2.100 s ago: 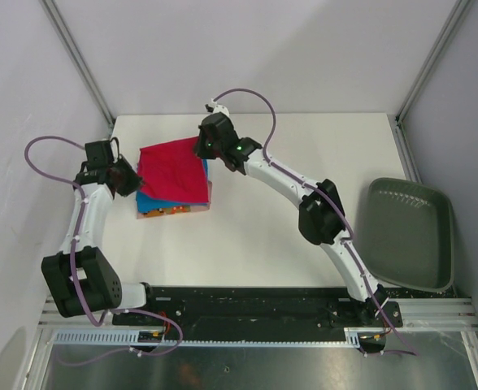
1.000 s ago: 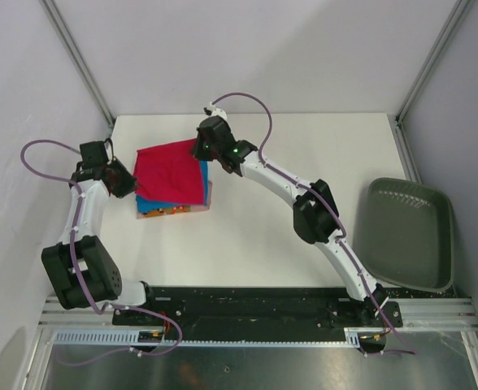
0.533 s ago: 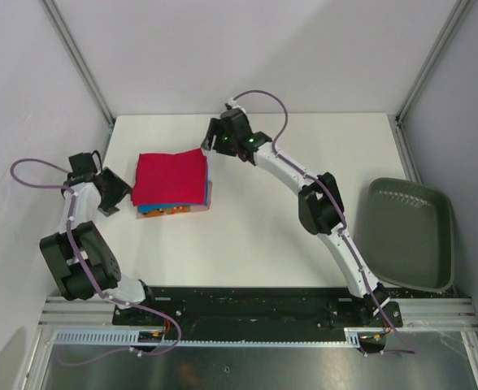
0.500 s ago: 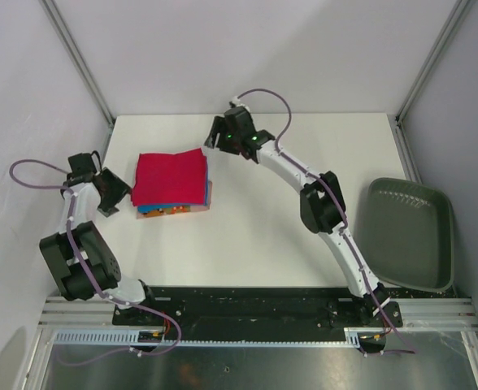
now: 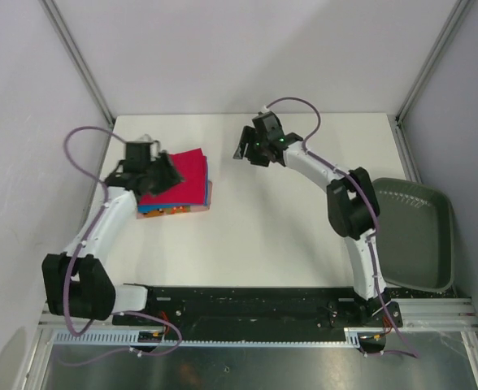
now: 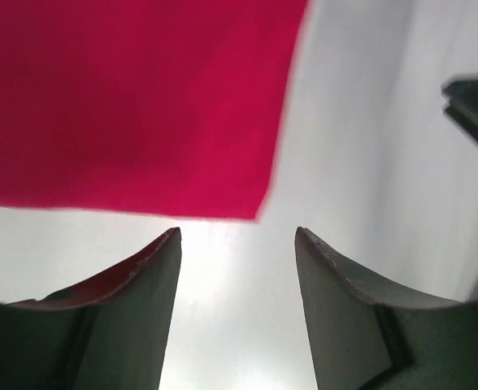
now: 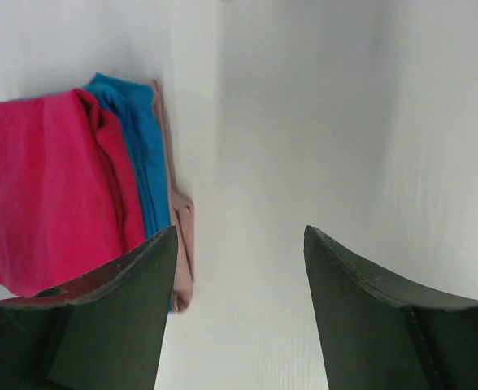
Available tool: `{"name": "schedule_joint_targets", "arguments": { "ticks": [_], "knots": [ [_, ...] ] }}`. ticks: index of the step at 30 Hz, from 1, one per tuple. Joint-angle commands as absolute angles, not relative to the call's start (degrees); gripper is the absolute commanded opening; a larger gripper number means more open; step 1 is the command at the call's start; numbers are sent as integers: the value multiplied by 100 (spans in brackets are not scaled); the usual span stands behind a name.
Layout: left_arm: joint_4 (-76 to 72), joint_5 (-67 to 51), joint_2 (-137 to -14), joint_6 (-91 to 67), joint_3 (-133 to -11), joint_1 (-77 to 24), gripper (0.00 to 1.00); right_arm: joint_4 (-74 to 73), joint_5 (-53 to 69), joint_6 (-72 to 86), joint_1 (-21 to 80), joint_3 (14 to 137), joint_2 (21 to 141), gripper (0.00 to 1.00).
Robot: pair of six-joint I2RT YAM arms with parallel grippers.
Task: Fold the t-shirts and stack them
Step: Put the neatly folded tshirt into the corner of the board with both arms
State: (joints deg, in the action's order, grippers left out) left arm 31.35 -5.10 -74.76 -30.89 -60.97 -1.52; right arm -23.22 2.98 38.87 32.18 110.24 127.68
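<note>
The t-shirts lie folded in one stack at the table's left. The red one (image 5: 192, 175) is on top, with a blue one (image 5: 151, 207) and an orange one (image 5: 182, 210) showing at the edges below it. My left gripper (image 5: 167, 172) hangs over the stack's left part, open and holding nothing. In the left wrist view the red shirt (image 6: 125, 106) fills the top, and only bare table shows in my left gripper (image 6: 237, 236). My right gripper (image 5: 241, 152) is open and empty, apart from the stack on its left. The right wrist view shows red (image 7: 52, 187), blue (image 7: 137, 154) and orange (image 7: 180, 244) layers left of my right gripper (image 7: 239, 231).
A dark grey bin (image 5: 408, 231) sits off the table's right edge. White table (image 5: 288, 219) stretches between the stack and the bin. Grey walls and metal posts close in the back and sides.
Both grippers let go of the red t-shirt, which now lies flat on the stack. The left arm drew back left, then swung in over the stack. The right gripper moved away to the right.
</note>
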Motion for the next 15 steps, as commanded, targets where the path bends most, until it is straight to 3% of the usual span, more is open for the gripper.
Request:
{"name": "schedule_joint_targets", "arguments": {
  "ticks": [1, 7, 15],
  "knots": [
    [3149, 105, -7398, -4036, -5734, -1554, 63, -1968, 364, 3932, 2919, 10021, 11688, 67],
    [3141, 1412, -7952, -5775, -5502, -2835, 65, -1838, 359, 3924, 2655, 8722, 10792, 65],
    [3153, 2334, -8892, -7306, -5664, -3105, 68, -2104, 241, 3707, 2533, 8046, 10191, 64]
  ]
}}
